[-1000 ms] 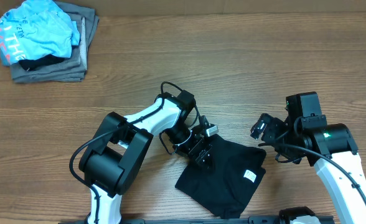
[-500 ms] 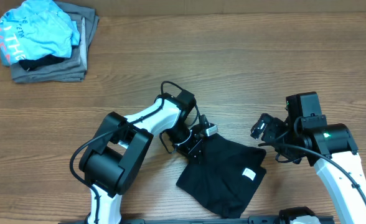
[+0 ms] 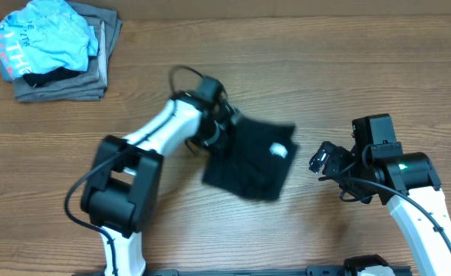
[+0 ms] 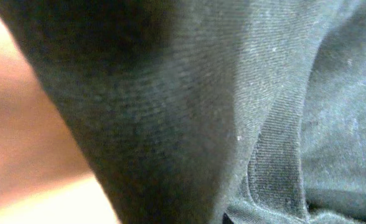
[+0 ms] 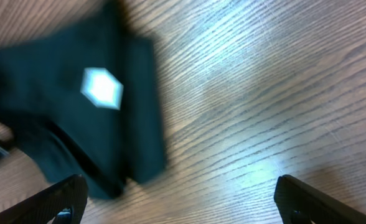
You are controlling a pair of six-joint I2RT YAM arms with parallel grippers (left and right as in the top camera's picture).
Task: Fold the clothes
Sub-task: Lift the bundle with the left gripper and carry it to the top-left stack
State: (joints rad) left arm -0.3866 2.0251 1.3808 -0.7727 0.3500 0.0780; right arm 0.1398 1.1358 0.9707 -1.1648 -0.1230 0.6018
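The clothes, a crumpled black T-shirt (image 3: 250, 159) with a small white neck tag (image 3: 278, 150), hang blurred over the middle of the table. My left gripper (image 3: 219, 130) is shut on the shirt's left edge. In the left wrist view black fabric (image 4: 201, 112) fills almost the whole frame and hides the fingers. My right gripper (image 3: 321, 161) stands open to the right of the shirt, apart from it. The right wrist view shows the shirt (image 5: 77, 130) and its tag (image 5: 102, 87) ahead at the left, and nothing between the fingers of the right gripper (image 5: 183, 199).
At the table's back left corner a light blue shirt with red lettering (image 3: 45, 38) lies on a folded grey garment (image 3: 64, 86). Bare wooden tabletop (image 3: 325, 69) lies around the arms.
The left gripper shut on the black shirt's edge, then swung up and to the left, dragging the shirt from the front of the table toward the middle. The right arm stayed put.
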